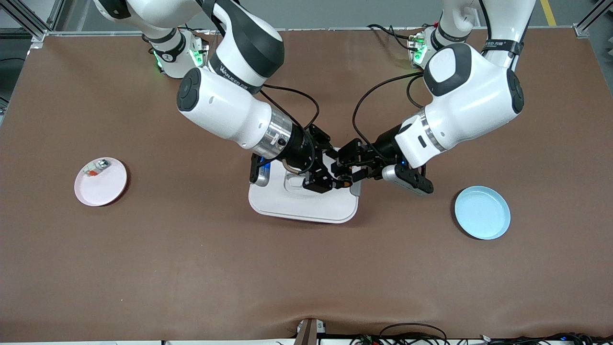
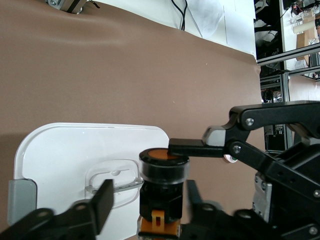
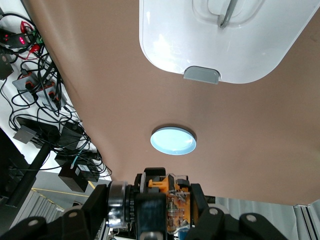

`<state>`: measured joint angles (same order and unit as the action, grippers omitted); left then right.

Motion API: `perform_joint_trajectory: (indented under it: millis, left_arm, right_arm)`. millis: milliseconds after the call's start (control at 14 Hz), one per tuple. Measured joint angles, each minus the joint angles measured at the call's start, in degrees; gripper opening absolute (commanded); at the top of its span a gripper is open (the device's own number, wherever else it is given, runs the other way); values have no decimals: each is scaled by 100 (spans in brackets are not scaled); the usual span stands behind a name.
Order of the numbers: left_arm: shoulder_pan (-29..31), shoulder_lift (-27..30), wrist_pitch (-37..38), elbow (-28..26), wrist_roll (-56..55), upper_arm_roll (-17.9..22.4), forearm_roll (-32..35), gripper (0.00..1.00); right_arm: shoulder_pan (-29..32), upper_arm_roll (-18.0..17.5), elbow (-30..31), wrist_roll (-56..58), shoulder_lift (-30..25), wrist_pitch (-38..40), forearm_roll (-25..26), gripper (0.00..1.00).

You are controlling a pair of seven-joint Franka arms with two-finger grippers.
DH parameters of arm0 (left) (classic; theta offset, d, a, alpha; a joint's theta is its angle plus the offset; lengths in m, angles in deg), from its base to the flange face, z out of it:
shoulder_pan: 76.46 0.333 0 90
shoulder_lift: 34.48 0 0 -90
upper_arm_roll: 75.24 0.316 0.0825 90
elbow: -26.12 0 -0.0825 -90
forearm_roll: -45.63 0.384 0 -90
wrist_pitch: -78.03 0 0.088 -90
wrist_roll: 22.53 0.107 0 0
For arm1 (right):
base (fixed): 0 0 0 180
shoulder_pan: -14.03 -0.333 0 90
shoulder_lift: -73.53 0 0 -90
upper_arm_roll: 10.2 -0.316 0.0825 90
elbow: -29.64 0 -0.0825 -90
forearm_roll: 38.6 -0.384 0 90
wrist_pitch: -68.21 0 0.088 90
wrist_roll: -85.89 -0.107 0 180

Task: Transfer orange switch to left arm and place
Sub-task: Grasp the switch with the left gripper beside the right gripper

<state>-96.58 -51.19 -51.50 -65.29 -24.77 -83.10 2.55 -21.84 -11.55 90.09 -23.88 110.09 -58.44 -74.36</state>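
Note:
The orange switch (image 1: 344,182) hangs in the air over the white box (image 1: 306,203), at the box's edge toward the left arm's end. My right gripper (image 1: 330,181) is shut on it end to end, the metal ring against one finger and the orange end against the other, as the right wrist view (image 3: 167,202) shows. My left gripper (image 1: 343,173) is open, its fingers on either side of the switch's black body (image 2: 162,192) with a gap on one side. A right-gripper finger (image 2: 190,148) lies across the orange cap. The box also shows in both wrist views (image 2: 75,150) (image 3: 175,45).
A blue plate (image 1: 482,212) lies toward the left arm's end and also shows in the right wrist view (image 3: 173,140). A pink plate (image 1: 103,187) toward the right arm's end holds a small silver and red-orange part (image 1: 96,167). Brown table all round.

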Motion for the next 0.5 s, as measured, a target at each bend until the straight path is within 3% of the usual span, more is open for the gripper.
perform_joint_trajectory:
  millis: [143, 430, 501]
  left_arm:
    - [-15, 0, 0, 43, 0, -12, 0, 17]
    - [-12, 1, 1, 53, 13, -10, -1, 9]
    - [-12, 0, 1, 55, 13, -10, -1, 9]
  right_arm:
    - [-3, -9, 0, -8, 28, -35, -3, 0]
    - [-1, -9, -7, -22, 30, -46, -13, 0]
    - [-1, -9, -8, -35, 30, -45, -13, 40]
